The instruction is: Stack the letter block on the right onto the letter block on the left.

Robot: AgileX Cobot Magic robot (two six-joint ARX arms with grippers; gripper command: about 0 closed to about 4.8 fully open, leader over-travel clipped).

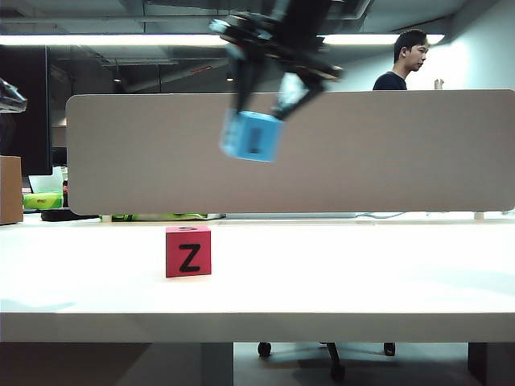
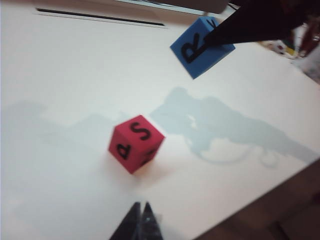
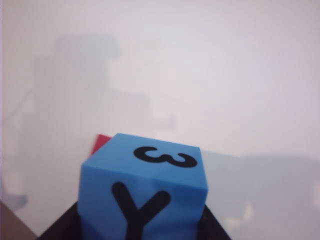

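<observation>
A red letter block point(image 1: 188, 251) marked Z stands on the white table point(image 1: 362, 281), left of centre; the left wrist view shows the red block point(image 2: 136, 143) with S and P faces. High above it and slightly to the right hangs a blue letter block point(image 1: 252, 136), held by my right gripper point(image 1: 261, 100), whose dark fingers press its two sides. In the right wrist view the blue block point(image 3: 142, 190) shows a Y and a 3, with a sliver of the red block point(image 3: 101, 142) behind it. My left gripper point(image 2: 140, 206) is shut and empty, high over the table, well to the left of the red block.
A long beige partition point(image 1: 402, 153) runs behind the table. A cardboard box point(image 1: 10, 189) and green items point(image 1: 42, 200) sit at the far left. A person point(image 1: 402, 60) stands behind the partition. The table's front edge point(image 2: 260, 200) lies well below the left gripper.
</observation>
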